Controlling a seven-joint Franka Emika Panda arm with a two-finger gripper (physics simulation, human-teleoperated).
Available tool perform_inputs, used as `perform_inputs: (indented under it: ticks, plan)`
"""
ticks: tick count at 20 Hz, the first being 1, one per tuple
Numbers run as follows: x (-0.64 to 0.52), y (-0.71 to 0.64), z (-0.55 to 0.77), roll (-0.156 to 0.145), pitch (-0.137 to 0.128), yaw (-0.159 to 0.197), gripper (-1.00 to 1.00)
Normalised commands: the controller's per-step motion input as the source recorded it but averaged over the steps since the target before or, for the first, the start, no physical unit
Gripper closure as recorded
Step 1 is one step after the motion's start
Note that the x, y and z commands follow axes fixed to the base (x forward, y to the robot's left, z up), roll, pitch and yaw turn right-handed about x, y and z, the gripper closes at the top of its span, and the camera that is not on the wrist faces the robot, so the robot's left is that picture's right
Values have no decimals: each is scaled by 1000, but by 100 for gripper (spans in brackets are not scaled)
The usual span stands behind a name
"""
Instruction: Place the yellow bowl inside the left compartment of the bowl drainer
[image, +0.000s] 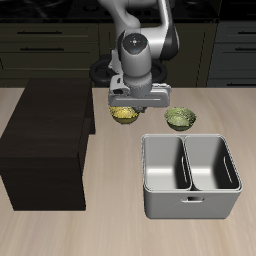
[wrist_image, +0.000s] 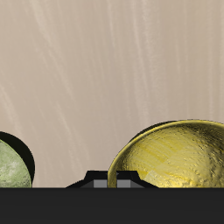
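Observation:
The yellow bowl (image: 124, 117) sits on the wooden table, golden with a darker patterned inside; the wrist view shows it close up (wrist_image: 175, 157). My gripper (image: 137, 105) hangs just above it, partly covering its rim, and appears to be gripping it. Its fingertips show in the wrist view. The bowl drainer (image: 190, 205), a grey metal tub split by a middle wall, stands nearer the table's front edge. Its left compartment (image: 165, 165) holds nothing.
An olive-green bowl (image: 180, 119) of like size sits beside the yellow one and shows in the wrist view (wrist_image: 10, 164). A dark brown cabinet block (image: 45, 140) stands on the table at the yellow bowl's other side. Dark kitchen cupboards line the back.

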Motion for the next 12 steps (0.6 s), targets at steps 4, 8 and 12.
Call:
perform_inputs:
  ticks: [4, 8, 12]
  plan:
    - [-172, 98, 748, 42, -134, 24, 100]
    - [-118, 64, 608, 34, -90, 15, 100]
    - [-59, 61, 519, 37, -58, 3, 100]
